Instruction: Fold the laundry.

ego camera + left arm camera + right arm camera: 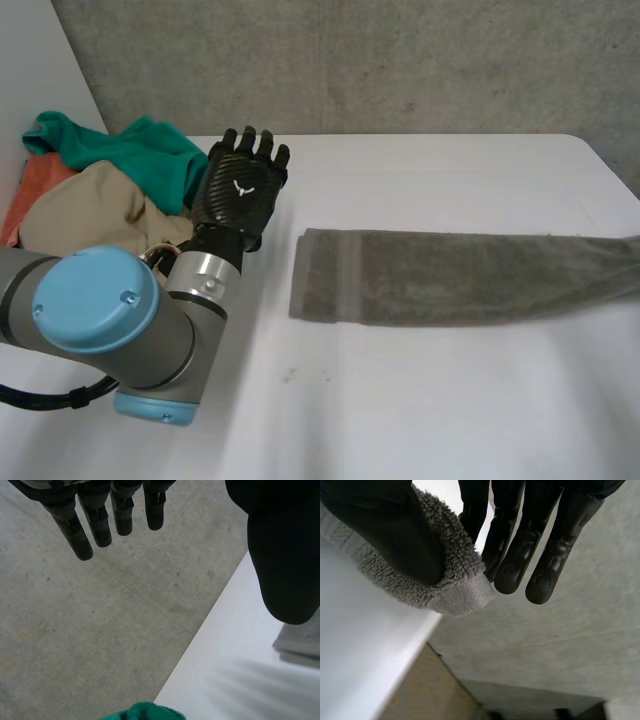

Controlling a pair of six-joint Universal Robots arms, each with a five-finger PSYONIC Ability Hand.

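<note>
Across the white table (450, 400), a long grey terry towel (450, 280) lies left to right; the right hand (385, 525) pinches its right end at the table edge, while the left hand (238, 190), fingers straight and empty, hovers beside its free left end.

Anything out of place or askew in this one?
One thing: the long grey terry towel isn't wholly on the white table; its end juts past the table's edge, pinched in the right hand. The left hand is open beside a heap of unfolded clothes. Nothing looks spilled or damaged.
</note>
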